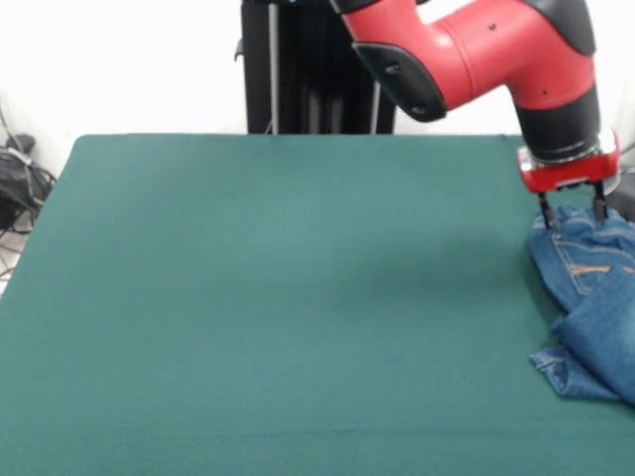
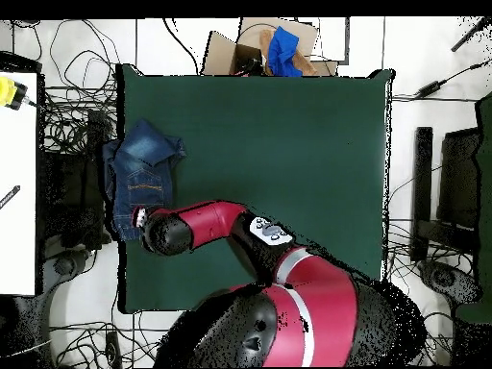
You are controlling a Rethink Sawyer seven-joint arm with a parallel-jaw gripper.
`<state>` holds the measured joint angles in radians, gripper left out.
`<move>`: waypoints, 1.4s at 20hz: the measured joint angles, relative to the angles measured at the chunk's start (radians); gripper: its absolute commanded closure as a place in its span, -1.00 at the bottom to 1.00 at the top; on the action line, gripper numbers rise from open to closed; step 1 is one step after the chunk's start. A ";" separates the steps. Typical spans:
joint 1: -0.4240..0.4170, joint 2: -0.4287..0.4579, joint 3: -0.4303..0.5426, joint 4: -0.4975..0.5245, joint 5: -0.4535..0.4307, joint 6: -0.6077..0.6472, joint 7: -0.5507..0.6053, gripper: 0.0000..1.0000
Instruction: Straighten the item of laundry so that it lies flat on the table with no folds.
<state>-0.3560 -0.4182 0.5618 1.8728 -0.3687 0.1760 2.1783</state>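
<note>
The gripper (image 1: 572, 210) stands with its two dark fingers apart, pointing down at a tilt, their tips at the far edge of the jeans (image 1: 593, 307) — touching or nearly touching the denim, though the front view does not settle whether any cloth sits between them, and nothing looks pinched yet. That tilted pose suits a top-down pinch: coming in from above lets the fingers close on a single raised fold without dragging the rest of the fabric. Above the fingers the red wrist block and black forearm rise to the red arm (image 2: 207, 226), which in the overhead view reaches out sideways from the base to the table's edge, its wrist hiding the gripper there. The jeans lie bunched at that side edge of the table (image 1: 278, 297), partly hanging over it in the overhead view (image 2: 142, 173). They are folded over themselves, a pocket with orange stitching facing up and one leg doubled across toward the near side in the front view, its hem turned out. Almost all of the green surface lies bare beside them, which is likely why the arm goes to the end nearest the edge — a pull from there toward the middle would bring the garment fully onto the cloth and give it room to spread. As I judge it, the straightening has hardly begun
</note>
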 measured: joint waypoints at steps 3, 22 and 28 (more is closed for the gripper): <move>-0.009 0.000 -0.008 0.000 0.011 0.000 0.000 -1.00; -0.066 0.070 -0.029 -0.022 0.013 -0.005 0.000 -1.00; 0.004 0.072 -0.079 -0.045 0.018 -0.038 0.000 -1.00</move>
<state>-0.3522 -0.3459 0.4830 1.8276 -0.3507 0.1378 2.1783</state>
